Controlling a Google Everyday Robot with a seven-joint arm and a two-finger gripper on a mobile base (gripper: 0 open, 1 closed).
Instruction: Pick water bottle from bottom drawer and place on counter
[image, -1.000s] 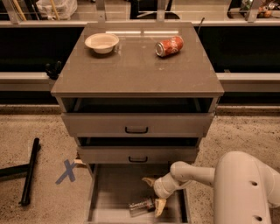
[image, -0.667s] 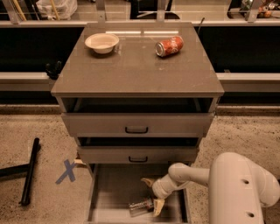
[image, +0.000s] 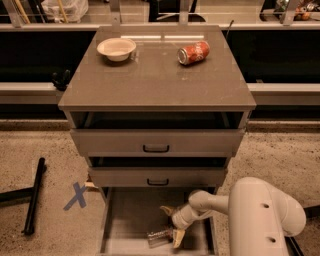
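Observation:
The bottom drawer (image: 125, 220) is pulled open below the two shallower drawers. The water bottle (image: 159, 236) lies on its side on the drawer floor near the front. My gripper (image: 172, 224) reaches down into the drawer from the right, just above and right of the bottle. Its fingers are spread, one fingertip (image: 167, 210) behind the bottle and one (image: 177, 238) at the bottle's right end. It holds nothing. The counter (image: 157, 75) is the glossy top of the cabinet.
A cream bowl (image: 116, 48) and a red soda can (image: 193, 52) on its side sit at the back of the counter. A black bar (image: 34, 195) and a blue tape X (image: 76, 195) are on the floor at the left. My white arm (image: 265, 215) fills the lower right.
The view has not shifted. The gripper stays open over the bottle in the drawer and has edged a little lower and left.

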